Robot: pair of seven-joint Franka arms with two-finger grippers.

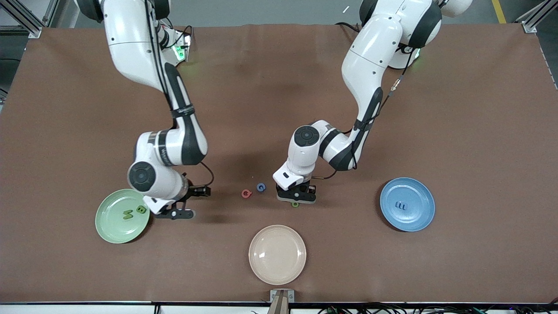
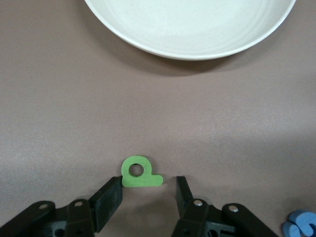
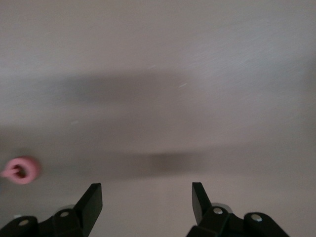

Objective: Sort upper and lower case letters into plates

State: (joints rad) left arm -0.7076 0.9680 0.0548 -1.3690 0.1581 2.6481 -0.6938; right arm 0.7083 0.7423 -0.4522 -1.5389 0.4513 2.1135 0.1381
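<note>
My left gripper is open, low over the table, with a small green letter lying just past its fingertips. In the left wrist view the green letter sits on the table next to one finger of the gripper. A red letter and a blue letter lie beside it. The pale green plate holds two green letters. The blue plate holds a blue letter. My right gripper is open and empty beside the green plate.
A cream-beige plate lies nearer to the front camera than the loose letters; its rim shows in the left wrist view. The right wrist view shows its open gripper over bare table and the red letter.
</note>
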